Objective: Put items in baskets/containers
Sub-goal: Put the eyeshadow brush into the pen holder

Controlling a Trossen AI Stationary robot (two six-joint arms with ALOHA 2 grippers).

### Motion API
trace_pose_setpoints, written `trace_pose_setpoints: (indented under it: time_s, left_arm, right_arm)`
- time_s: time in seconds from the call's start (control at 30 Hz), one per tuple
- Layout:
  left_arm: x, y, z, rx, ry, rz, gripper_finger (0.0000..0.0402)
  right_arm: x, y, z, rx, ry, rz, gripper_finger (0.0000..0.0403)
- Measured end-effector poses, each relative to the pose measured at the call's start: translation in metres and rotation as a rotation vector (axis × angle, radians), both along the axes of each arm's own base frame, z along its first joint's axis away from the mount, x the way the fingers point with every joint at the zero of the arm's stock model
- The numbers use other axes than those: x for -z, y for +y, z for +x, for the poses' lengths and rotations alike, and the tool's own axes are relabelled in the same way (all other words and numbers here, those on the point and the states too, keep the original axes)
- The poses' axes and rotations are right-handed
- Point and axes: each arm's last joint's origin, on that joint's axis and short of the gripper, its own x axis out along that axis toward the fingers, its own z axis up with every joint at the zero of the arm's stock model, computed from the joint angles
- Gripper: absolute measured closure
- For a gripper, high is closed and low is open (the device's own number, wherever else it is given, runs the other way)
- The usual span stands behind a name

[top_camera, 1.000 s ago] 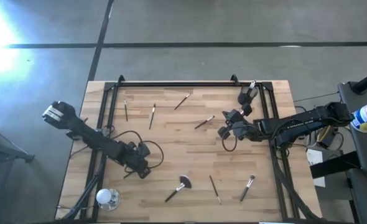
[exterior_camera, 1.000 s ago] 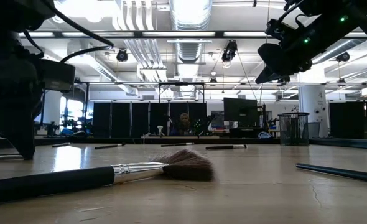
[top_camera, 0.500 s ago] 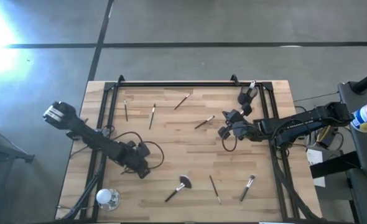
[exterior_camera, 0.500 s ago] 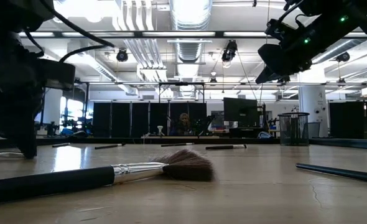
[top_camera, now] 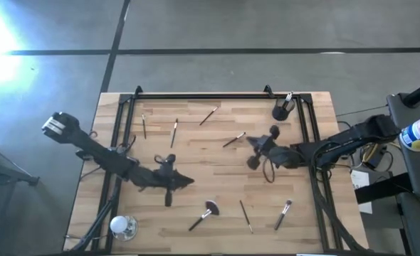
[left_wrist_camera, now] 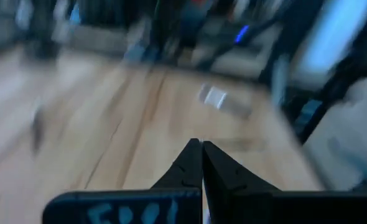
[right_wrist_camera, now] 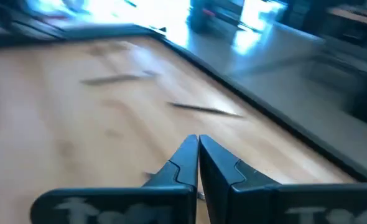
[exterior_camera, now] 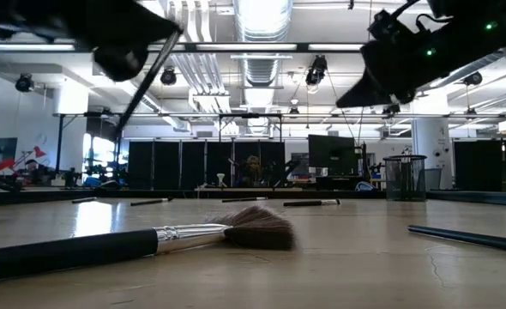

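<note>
My left gripper hangs above the table's near middle, shut on a thin dark brush. My right gripper hovers shut and empty right of centre, well above the wood, close to a brush. The dark round cup stands at the far right with two brushes leaning out of it. Several more brushes lie flat: three at the far side, and a fan brush and two others near the front edge. My left gripper holds the brush by its upper part, coming at it from the side. The brush hangs slanting below the gripper, its lower end clear of the table. The wrist view shows only shut fingertips, so the exact hold stays hidden.
A clear rounded glass object stands at the near left corner. A black frame rail runs along the far edge and down both sides. Cables loop beside the left arm.
My left gripper has shut on a brush that lay by it, then risen and swung toward the table's right, lifting the brush clear. My right arm has drawn back from the cup toward the table's middle and turned; the cup now shows whole.
</note>
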Motion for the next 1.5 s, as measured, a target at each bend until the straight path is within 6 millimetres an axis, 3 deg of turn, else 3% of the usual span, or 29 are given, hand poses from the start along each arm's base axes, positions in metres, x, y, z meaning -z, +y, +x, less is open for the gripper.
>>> trace_pose_setpoints:
  time_s: [0.23, 0.47, 0.8, 1.0, 1.23, 1.5]
  left_arm:
    - [-0.007, 0.036, 0.016, 0.119, -0.317, 0.055, 0.0401]
    - [-0.002, 0.067, 0.041, 0.112, -0.330, 0.086, 0.0401]
    - [-0.007, 0.073, 0.058, 0.107, -0.358, 0.131, 0.0401]
    - [-0.012, 0.072, 0.063, 0.106, -0.375, 0.147, 0.0401]
    - [-0.015, 0.072, 0.066, 0.112, -0.382, 0.153, 0.0401]
    - [-0.016, 0.072, 0.066, 0.116, -0.388, 0.156, 0.0401]
  right_arm:
    - [0.016, 0.017, 0.026, -0.315, -0.242, 0.053, 0.0394]
    - [0.024, 0.027, 0.057, -0.401, -0.328, 0.027, 0.0365]
    - [0.007, 0.045, 0.086, -0.460, -0.388, -0.006, 0.0259]
    - [0.001, 0.047, 0.091, -0.461, -0.401, 0.009, 0.0227]
    - [-0.008, 0.051, 0.099, -0.527, -0.419, 0.029, 0.0243]
    - [-0.011, 0.049, 0.105, -0.552, -0.387, 0.010, 0.0326]
